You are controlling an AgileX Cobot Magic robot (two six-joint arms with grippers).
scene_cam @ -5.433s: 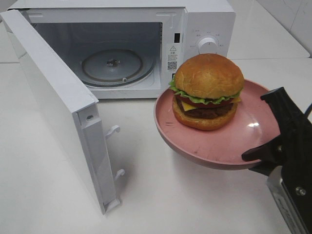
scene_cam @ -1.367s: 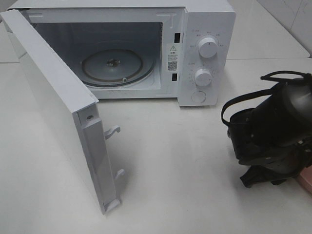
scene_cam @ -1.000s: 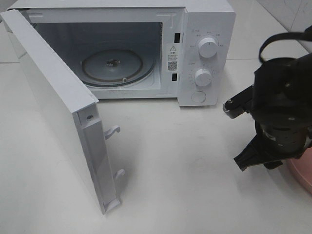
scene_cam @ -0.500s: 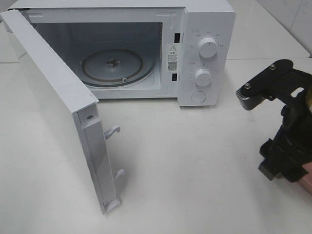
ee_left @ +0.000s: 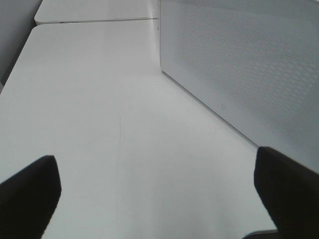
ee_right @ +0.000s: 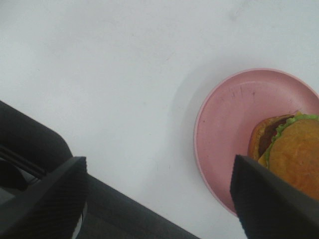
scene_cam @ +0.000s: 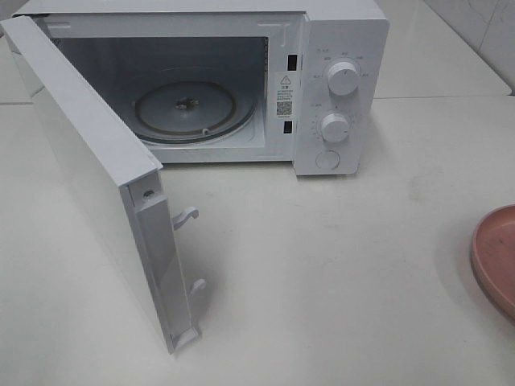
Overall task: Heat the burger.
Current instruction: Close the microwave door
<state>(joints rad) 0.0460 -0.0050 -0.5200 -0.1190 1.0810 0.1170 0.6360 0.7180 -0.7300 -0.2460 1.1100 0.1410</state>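
Observation:
The burger (ee_right: pixel 294 154), with its golden bun and green lettuce frill, sits on a round pink plate (ee_right: pixel 229 114) resting on the white table. My right gripper (ee_right: pixel 157 167) hangs open above the table beside the plate, with nothing between its dark fingers (ee_right: pixel 50 199). In the high view only the plate's rim (scene_cam: pixel 495 257) shows at the right edge; the burger and both grippers are outside that view. My left gripper (ee_left: pixel 155 164) is open and empty over bare table, close to the microwave's door (ee_left: pixel 239 64).
The white microwave (scene_cam: pixel 338 48) stands at the back with its door (scene_cam: pixel 88 169) swung wide toward the front left. Its glass turntable (scene_cam: pixel 189 108) carries nothing. Two knobs (scene_cam: pixel 335 127) sit on its right panel.
The right arm has pulled away to the right and left the high view, uncovering the plate's rim on the table. The microwave and its door have not moved.

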